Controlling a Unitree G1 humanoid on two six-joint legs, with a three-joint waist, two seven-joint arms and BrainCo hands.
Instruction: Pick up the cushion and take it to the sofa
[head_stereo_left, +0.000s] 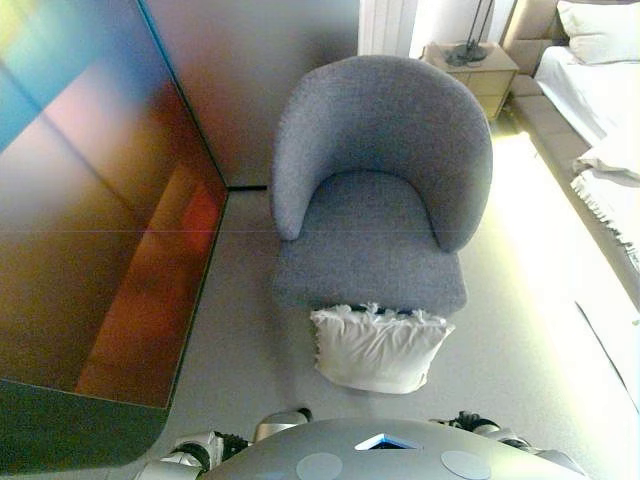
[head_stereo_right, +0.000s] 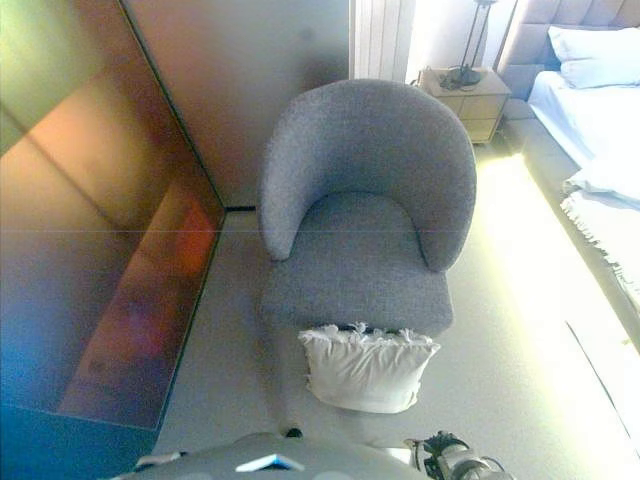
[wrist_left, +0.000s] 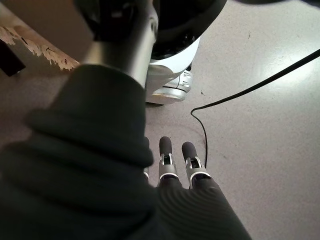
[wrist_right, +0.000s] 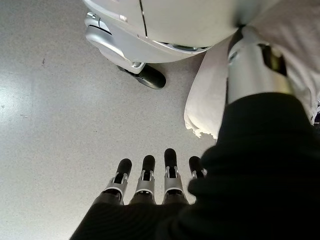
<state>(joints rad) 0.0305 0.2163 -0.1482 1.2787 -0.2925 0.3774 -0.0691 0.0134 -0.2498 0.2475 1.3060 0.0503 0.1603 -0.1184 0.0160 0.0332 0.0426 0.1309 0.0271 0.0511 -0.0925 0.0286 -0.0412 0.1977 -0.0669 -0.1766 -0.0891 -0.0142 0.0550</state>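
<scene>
A white cushion with a frilled edge stands on the floor, leaning against the front of a grey tub armchair. It also shows in the right wrist view, beside my right arm. My left hand hangs low at my side with straight fingers pointing at the floor and holds nothing. My right hand hangs the same way, fingers straight and empty, a short way from the cushion.
A large dark glossy panel fills the left side. A bed with white bedding runs along the right, with a wooden nightstand and lamp behind the chair. A black cable lies on the floor.
</scene>
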